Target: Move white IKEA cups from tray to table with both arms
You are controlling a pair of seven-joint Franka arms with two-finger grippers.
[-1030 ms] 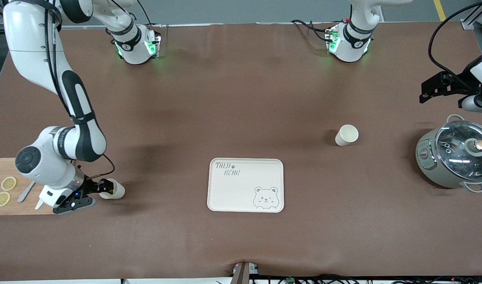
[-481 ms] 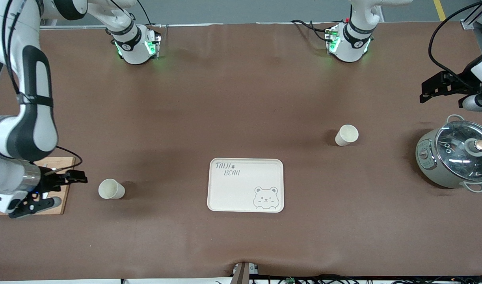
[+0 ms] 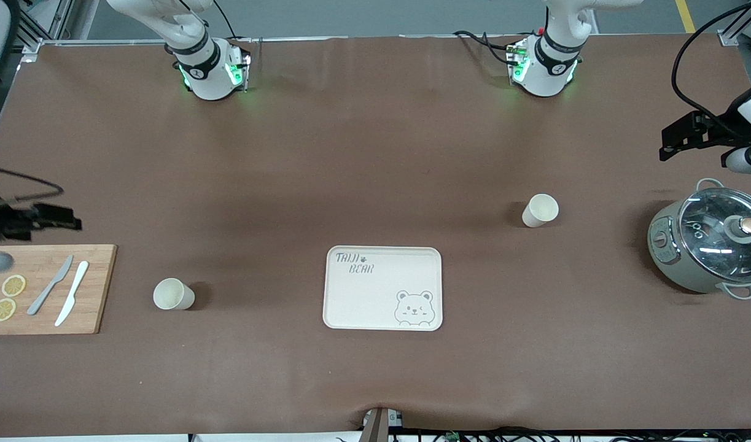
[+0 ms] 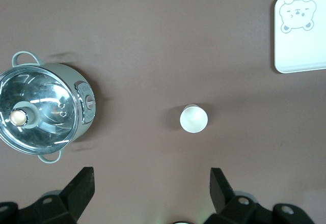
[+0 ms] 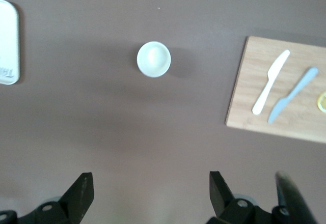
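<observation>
Two white IKEA cups stand upright on the brown table. One cup (image 3: 174, 294) is toward the right arm's end, between the bear-printed tray (image 3: 382, 253) and the cutting board; it shows in the right wrist view (image 5: 153, 59). The other cup (image 3: 540, 210) is toward the left arm's end, between the tray and the pot; it shows in the left wrist view (image 4: 193, 118). My right gripper (image 3: 65, 220) (image 5: 151, 186) is open and empty, up in the air over the table beside the cutting board. My left gripper (image 3: 673, 138) is open and empty, up over the table's end near the pot (image 4: 151, 183).
A grey pot with glass lid (image 3: 710, 242) stands at the left arm's end. A wooden cutting board (image 3: 93, 288) with two knives and lemon slices lies at the right arm's end. The tray holds nothing.
My right gripper has let go of the cup near the cutting board and drawn back and up toward the table's end, uncovering the board. The left arm has barely moved.
</observation>
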